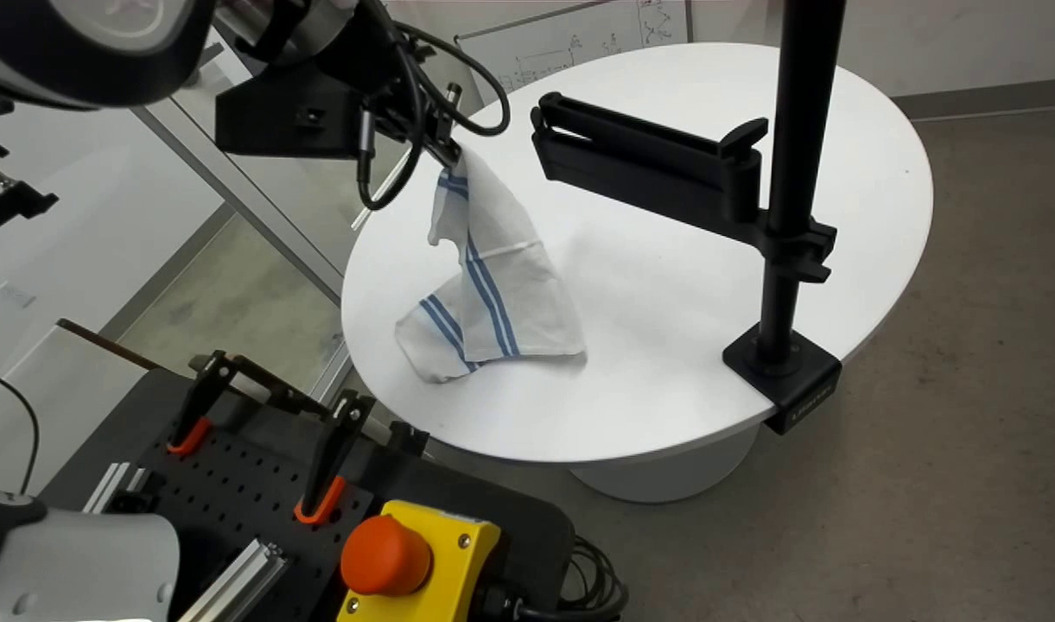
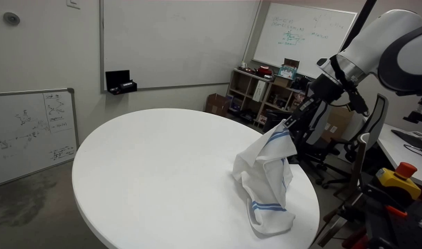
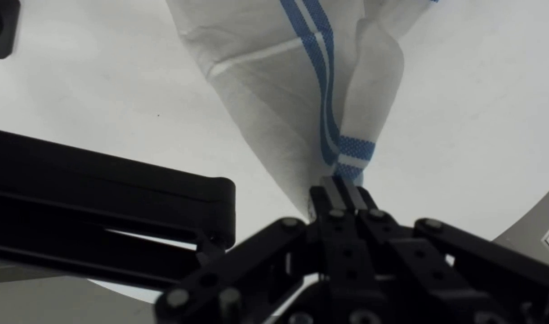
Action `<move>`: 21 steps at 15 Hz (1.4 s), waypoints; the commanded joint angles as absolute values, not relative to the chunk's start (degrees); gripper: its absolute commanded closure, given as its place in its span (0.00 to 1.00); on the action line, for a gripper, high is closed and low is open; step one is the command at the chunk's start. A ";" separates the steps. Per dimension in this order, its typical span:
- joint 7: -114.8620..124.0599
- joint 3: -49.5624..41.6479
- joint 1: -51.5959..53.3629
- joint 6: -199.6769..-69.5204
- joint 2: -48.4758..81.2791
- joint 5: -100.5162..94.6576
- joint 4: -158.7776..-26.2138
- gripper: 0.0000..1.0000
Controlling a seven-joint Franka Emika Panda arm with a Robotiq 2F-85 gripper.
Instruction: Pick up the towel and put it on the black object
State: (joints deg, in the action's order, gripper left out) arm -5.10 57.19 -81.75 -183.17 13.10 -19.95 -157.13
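Black tool [image 3: 343, 189] pinching 1 towel [image 1: 525, 289] (blue-striped), lower folds on white table [image 2: 155, 180], black stand [image 1: 795, 155] at edge

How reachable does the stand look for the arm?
Probably yes: the end effector has the towel gripped, and in the wrist view no obstacle shows between it and the stand. Relative height is unclear.

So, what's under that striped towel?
The white table: the towel rests its lower end there, its top in the gripper. Anything else under the towel is covered and can't be seen.
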 commanded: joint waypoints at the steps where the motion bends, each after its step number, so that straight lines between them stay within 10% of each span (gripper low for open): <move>1: -4.74 69.92 -94.51 -179.68 12.23 -21.92 -157.13 1.00; 16: 9.00 123.90 -146.06 -143.35 21.33 -31.33 -139.71 1.00; 21: 16.62 124.69 -141.87 -125.81 29.39 -33.51 -129.33 1.00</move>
State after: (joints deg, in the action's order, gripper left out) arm 12.14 122.22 -141.86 -134.17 25.04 -32.24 -133.97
